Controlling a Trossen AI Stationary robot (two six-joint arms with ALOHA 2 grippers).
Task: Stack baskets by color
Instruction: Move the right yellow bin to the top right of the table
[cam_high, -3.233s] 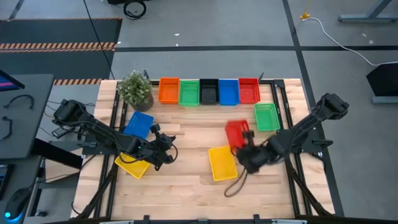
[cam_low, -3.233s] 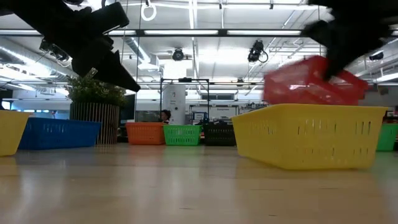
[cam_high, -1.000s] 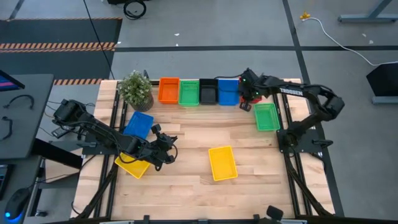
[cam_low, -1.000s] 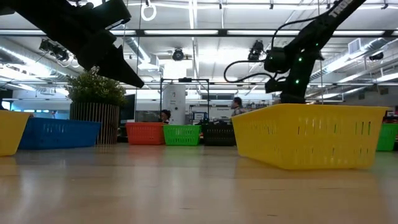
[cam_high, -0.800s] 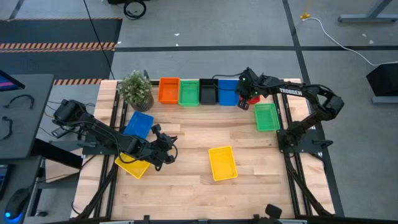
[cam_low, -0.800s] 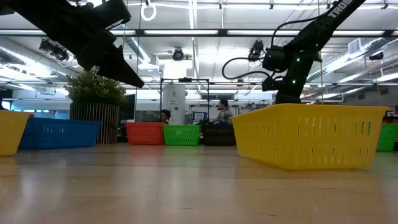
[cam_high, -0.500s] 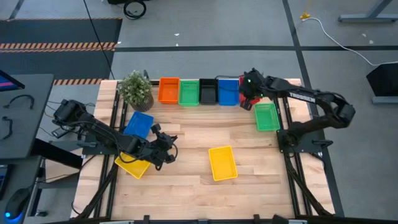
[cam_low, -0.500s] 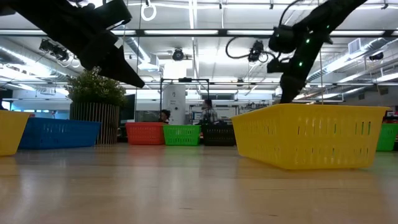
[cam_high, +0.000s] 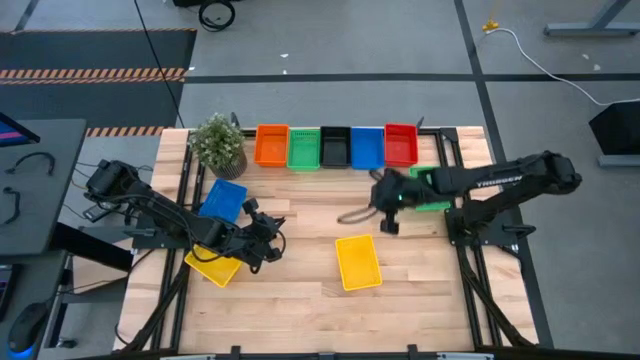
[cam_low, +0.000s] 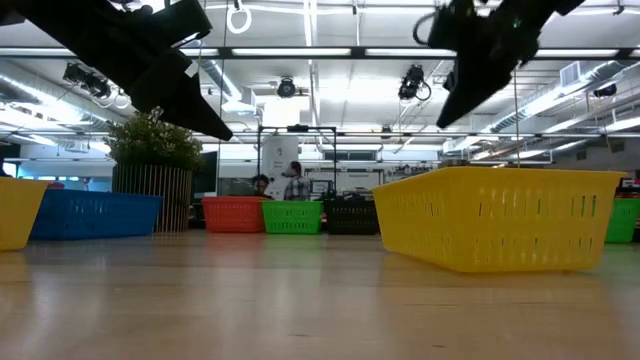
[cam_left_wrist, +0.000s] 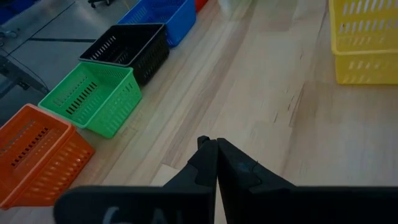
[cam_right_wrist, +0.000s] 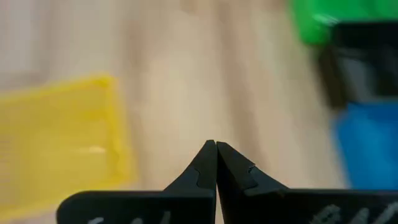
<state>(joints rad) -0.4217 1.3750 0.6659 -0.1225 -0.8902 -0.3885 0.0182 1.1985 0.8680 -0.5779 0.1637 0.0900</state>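
Wood table (cam_high: 300, 290) | green basket (cam_high: 432, 190) half-hidden under right arm | both claws closed, empty

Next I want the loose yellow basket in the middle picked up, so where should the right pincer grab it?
Probably a long side wall of the yellow basket, from above: it sits upright and open-topped, so one finger can go inside the thin mesh wall, one outside.

left gripper (cam_left_wrist: 215, 144) closed, raised | right gripper (cam_right_wrist: 215, 146) closed, seemingly raised mid-table
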